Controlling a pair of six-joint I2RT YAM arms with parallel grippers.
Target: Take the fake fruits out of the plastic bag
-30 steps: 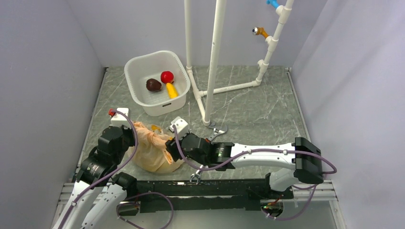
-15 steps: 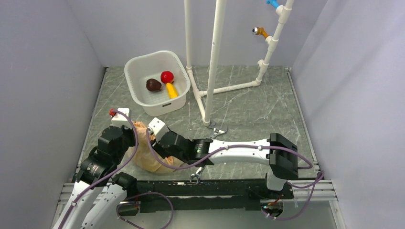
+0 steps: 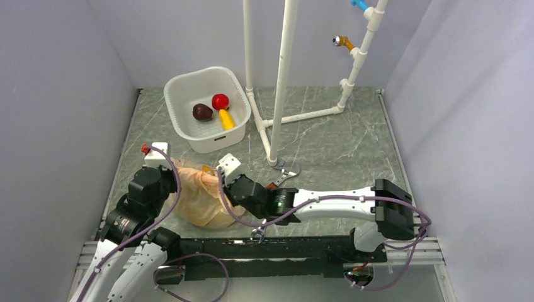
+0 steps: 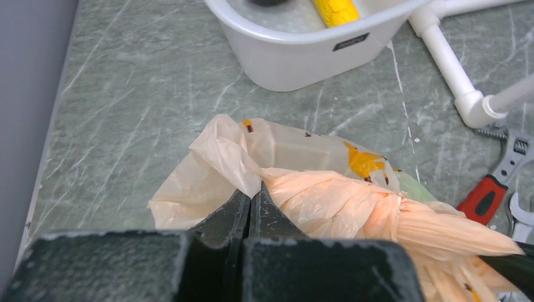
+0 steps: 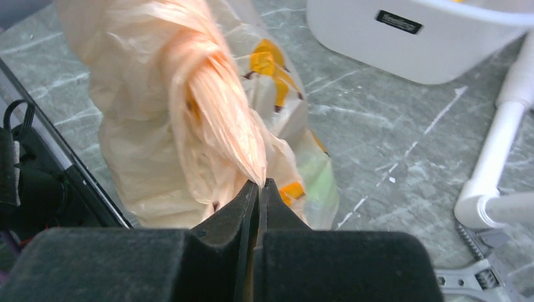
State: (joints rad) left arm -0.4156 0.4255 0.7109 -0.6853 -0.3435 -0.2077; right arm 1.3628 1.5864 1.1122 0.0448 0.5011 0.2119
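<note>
Plastic bag (image 4: 327, 195): twisted handle clamped by right gripper (image 5: 258, 189), edge clamped by left gripper (image 4: 250, 204). Step judged: opening it. Next: spread the mouth.

Translucent peach plastic bag (image 4: 327, 195), yellow banana print; white tub (image 3: 211, 141); grey-green tabletop (image 3: 334, 145), pale veining.

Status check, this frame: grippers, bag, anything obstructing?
Left gripper shut on plastic bag; right gripper shut on its twisted handle. Bag on table, green piece showing through. Red-handled tool lies beside it.
</note>
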